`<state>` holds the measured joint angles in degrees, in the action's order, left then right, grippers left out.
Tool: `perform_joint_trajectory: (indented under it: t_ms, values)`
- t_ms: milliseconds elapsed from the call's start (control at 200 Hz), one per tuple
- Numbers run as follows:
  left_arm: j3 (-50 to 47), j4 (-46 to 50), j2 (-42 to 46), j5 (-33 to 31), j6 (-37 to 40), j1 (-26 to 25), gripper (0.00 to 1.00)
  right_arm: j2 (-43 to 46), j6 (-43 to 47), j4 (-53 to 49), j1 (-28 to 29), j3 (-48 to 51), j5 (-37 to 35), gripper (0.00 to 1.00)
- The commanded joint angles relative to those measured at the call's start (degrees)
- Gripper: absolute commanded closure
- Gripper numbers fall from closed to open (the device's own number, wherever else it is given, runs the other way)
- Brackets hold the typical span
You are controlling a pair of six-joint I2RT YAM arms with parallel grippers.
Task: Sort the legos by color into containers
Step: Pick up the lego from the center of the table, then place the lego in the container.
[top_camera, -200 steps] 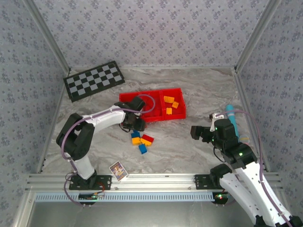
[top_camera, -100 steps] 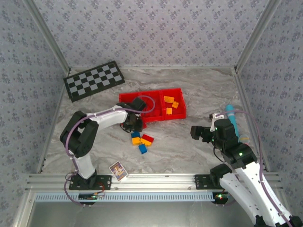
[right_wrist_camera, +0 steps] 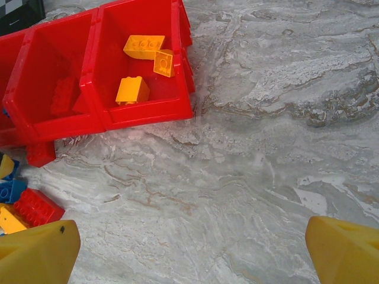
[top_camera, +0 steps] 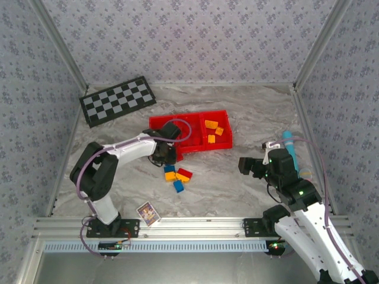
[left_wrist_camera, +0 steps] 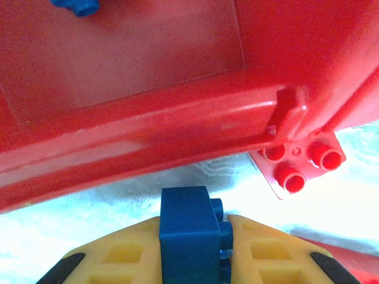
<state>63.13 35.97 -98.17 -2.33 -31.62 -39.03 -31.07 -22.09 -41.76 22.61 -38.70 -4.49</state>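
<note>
My left gripper [top_camera: 164,155] hovers at the near edge of the red tray [top_camera: 190,145], shut on a blue lego [left_wrist_camera: 188,228] that stands between its yellow fingers [left_wrist_camera: 269,251]. Past the tray wall [left_wrist_camera: 154,127] a blue lego [left_wrist_camera: 77,6] lies inside a compartment. A red lego [left_wrist_camera: 299,163] rests on the table by the tray's corner. Orange-yellow legos [right_wrist_camera: 144,45] lie in the right compartment [top_camera: 213,129]. Loose blue [top_camera: 178,186], orange [top_camera: 170,176] and red [top_camera: 185,173] legos sit just in front of the tray. My right gripper [right_wrist_camera: 189,254] stands open over bare table at the right.
A black-and-white checkerboard [top_camera: 117,100] lies at the back left. A small picture card [top_camera: 148,212] sits near the front rail. Metal posts and patterned walls close in the table. Bare marble [right_wrist_camera: 266,148] stretches right of the tray.
My left gripper has shut on the blue lego just in front of the tray and shifted slightly. The right arm has not moved.
</note>
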Motion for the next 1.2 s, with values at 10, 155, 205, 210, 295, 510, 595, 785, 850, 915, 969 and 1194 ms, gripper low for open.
perform_joint_trajectory:
  t_ms: [10, 155, 205, 210, 295, 510, 595, 785, 850, 915, 969, 1194]
  values:
    - [0.0, 1.8, 3.2, 0.1, -1.3, -0.7, 0.79, 0.2, -0.7, 0.5, -0.2, 0.2, 0.4, 0.0]
    - [-0.2, 2.6, 6.9, -0.4, -2.4, -1.5, 0.8, 0.2, -0.7, 0.5, -0.3, 0.3, 0.2, 0.0]
    - [0.1, 3.8, 8.6, -0.6, -2.7, -1.6, 0.79, 0.2, -0.7, 0.5, -0.4, 0.3, 0.2, 0.0]
    - [0.2, 4.0, 8.8, -0.6, -2.7, -1.6, 0.79, 0.2, -0.7, 0.5, -0.4, 0.3, 0.2, 0.0]
    - [2.2, 5.3, 11.0, -1.7, -2.2, -1.5, 0.79, 0.2, -0.9, 0.4, -0.2, 0.3, 0.3, 0.0]
    - [11.2, 11.1, 9.2, -6.2, 1.1, 0.7, 0.78, 0.2, -1.0, 0.2, 0.0, 0.3, 0.1, 0.0]
    - [14.4, 11.8, 6.9, -6.5, 2.5, 3.3, 0.78, 0.3, -1.0, 0.2, 0.1, 0.2, 0.2, 0.0]
    - [22.0, 13.0, 0.5, -6.4, 5.4, 7.8, 0.78, 0.8, -0.9, -0.2, 0.2, 0.0, -0.4, 0.0]
    - [24.3, 12.8, -1.8, -6.4, 6.1, 8.5, 0.78, 0.8, -0.9, -0.1, 0.3, 0.1, -0.4, 0.0]
    - [26.8, 13.1, -4.5, -6.4, 6.5, 8.9, 0.78, 0.8, -0.9, -0.1, 0.3, 0.1, -0.4, 0.0]
    - [28.7, 13.4, -6.5, -6.7, 6.7, 9.1, 0.78, 0.8, -0.9, -0.2, 0.3, 0.0, -0.4, 0.0]
    - [32.4, 13.6, -11.8, -8.7, 6.4, 10.2, 0.77, 0.8, -0.9, -0.3, 0.6, 0.0, -0.7, 0.0]
